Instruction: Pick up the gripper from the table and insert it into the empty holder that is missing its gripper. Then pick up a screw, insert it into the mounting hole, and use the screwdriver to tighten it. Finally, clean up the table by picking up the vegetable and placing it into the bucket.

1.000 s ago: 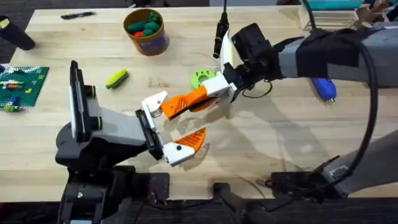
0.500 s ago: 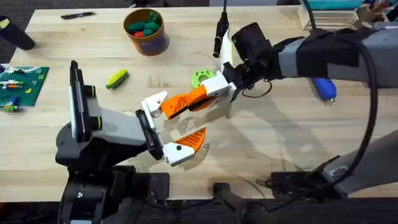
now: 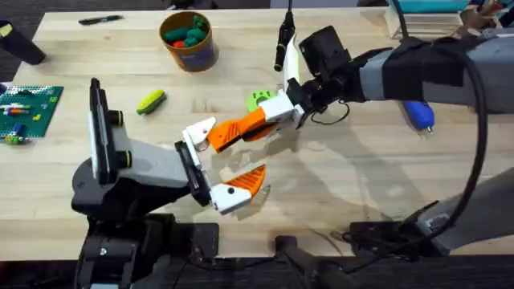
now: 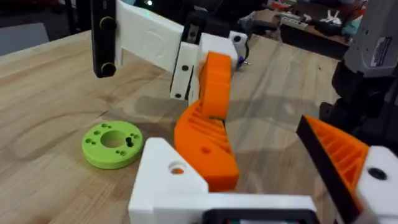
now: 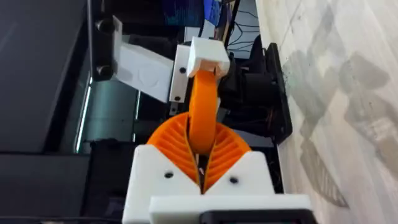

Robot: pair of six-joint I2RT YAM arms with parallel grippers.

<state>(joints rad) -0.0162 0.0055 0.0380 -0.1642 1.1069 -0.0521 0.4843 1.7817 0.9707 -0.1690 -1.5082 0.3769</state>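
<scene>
Broadly, the worktop (image 3: 337,185) carries everything, and over its middle the right tool (image 3: 269,116) reaches across from the far right, its white fingers with orange ribbed pads closed on the gripper (image 3: 237,131) — the orange wedge-shaped piece, which it presents base-first to the holder (image 3: 197,135), the upper white finger mount of the left tool (image 3: 217,164). That left tool stands wide open and holds nothing; its lower finger already wears an orange pad (image 3: 250,180), while the upper mount is the bare one. From the left wrist view the gripper (image 4: 208,134) lies against the white mount (image 4: 163,171), seemingly part-way seated, though how deep I cannot tell. Doing this step well probably means keeping the piece square to the mount's face and pushing straight along it, not twisting, and letting go only once the hole in the orange piece lines up with the hole in the mount. Farther off sit the bucket (image 3: 189,42), the screwdriver (image 3: 419,114) — partly hidden under the right arm — and the vegetable (image 3: 151,101).
</scene>
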